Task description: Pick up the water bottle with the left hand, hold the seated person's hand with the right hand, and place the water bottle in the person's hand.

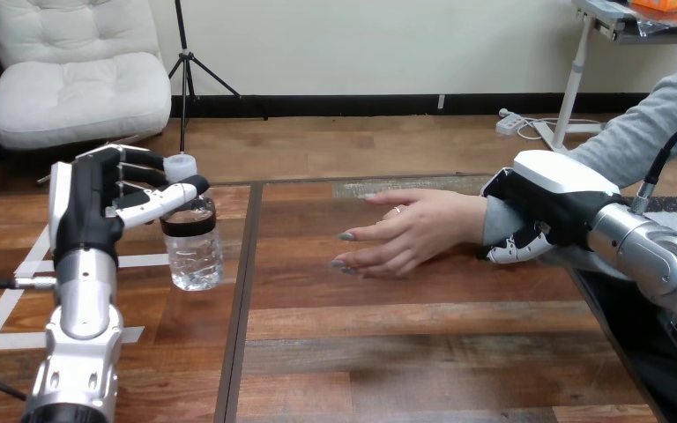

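Observation:
A clear water bottle (192, 236) with a white cap and a dark label band hangs just above the table at the left. My left hand (97, 207) is shut on it, thumb across the front near the neck and fingers curled behind. At the right, my right hand (542, 207) is shut on the person's wrist, fingers curled under the grey sleeve. The person's hand (410, 231) reaches left over the table, on edge with relaxed fingers, holding nothing. The bottle and the person's hand are well apart.
The wooden table (405, 335) has a dark seam (240, 300) running front to back just right of the bottle. White tape strips (18, 291) lie on the table at the left, under my left arm.

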Robot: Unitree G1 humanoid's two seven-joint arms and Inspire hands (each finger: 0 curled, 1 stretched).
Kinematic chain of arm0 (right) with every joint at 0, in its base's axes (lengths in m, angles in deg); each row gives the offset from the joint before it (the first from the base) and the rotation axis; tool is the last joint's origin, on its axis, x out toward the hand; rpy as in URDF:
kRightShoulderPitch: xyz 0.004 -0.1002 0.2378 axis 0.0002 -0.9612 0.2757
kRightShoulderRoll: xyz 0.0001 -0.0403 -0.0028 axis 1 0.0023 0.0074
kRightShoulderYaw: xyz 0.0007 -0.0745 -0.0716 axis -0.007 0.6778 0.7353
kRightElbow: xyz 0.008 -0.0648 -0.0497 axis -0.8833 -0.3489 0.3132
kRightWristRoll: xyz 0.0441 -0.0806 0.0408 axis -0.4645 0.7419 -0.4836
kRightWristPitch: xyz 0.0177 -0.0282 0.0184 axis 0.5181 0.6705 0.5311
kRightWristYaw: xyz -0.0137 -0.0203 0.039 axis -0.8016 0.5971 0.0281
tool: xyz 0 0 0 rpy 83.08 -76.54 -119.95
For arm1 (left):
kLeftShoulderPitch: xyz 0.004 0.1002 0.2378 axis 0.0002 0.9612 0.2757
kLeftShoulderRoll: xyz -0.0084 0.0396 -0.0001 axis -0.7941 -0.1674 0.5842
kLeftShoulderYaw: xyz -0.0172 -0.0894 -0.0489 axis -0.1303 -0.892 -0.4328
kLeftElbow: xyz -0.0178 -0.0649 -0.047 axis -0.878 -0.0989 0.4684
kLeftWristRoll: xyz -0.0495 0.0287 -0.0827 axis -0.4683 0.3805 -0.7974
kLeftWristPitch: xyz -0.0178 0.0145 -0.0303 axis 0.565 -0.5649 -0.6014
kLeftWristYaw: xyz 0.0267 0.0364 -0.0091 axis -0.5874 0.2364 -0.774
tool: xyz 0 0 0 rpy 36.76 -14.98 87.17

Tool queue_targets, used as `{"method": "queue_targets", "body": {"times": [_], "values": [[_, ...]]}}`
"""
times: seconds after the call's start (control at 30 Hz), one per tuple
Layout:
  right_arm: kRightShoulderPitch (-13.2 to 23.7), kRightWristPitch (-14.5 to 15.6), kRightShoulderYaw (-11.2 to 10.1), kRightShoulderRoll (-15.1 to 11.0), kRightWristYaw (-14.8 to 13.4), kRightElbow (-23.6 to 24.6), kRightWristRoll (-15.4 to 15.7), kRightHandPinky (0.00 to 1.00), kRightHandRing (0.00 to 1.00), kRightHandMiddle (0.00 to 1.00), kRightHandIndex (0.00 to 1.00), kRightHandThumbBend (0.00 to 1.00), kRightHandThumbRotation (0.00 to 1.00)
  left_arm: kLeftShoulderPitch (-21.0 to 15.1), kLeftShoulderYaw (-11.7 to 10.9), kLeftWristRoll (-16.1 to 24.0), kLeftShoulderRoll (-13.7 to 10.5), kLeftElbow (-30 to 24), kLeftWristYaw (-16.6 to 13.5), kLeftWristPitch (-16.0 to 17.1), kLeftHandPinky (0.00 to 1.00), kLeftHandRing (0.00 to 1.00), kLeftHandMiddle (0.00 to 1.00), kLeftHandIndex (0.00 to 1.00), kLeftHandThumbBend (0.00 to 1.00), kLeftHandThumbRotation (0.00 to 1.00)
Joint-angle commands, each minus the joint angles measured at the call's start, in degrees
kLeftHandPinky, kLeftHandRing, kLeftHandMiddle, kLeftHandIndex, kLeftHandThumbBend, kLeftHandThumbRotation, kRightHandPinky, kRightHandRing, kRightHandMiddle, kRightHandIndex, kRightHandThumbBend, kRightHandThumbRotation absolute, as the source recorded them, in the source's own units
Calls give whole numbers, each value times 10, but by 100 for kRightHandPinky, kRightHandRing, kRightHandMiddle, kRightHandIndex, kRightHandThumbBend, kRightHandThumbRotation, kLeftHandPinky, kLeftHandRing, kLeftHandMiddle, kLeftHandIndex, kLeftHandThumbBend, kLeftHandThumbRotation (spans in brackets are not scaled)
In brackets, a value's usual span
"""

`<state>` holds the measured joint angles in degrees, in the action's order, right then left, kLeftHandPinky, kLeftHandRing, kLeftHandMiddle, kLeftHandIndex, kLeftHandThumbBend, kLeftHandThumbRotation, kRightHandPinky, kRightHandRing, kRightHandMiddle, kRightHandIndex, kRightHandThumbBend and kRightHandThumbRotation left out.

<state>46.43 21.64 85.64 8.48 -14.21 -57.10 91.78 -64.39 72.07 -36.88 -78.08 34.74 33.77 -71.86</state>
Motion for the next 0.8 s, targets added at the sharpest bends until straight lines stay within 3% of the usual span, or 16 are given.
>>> {"method": "queue_targets", "body": {"times": [0.0,0.4,0.77], "values": [[19,-17,-26,-3,-9,35,-23,27,32,38,39,51,0,-76,4,-8,10,18,-10,34,33,39,45,46,71,0],[18,-3,-24,-1,1,48,-21,28,32,38,41,49,0,-103,5,-12,27,72,-14,66,35,41,47,46,71,0],[12,-12,-27,2,-2,52,-25,26,31,37,39,49,0,-128,17,4,35,116,-26,100,40,44,49,46,71,0]]}}
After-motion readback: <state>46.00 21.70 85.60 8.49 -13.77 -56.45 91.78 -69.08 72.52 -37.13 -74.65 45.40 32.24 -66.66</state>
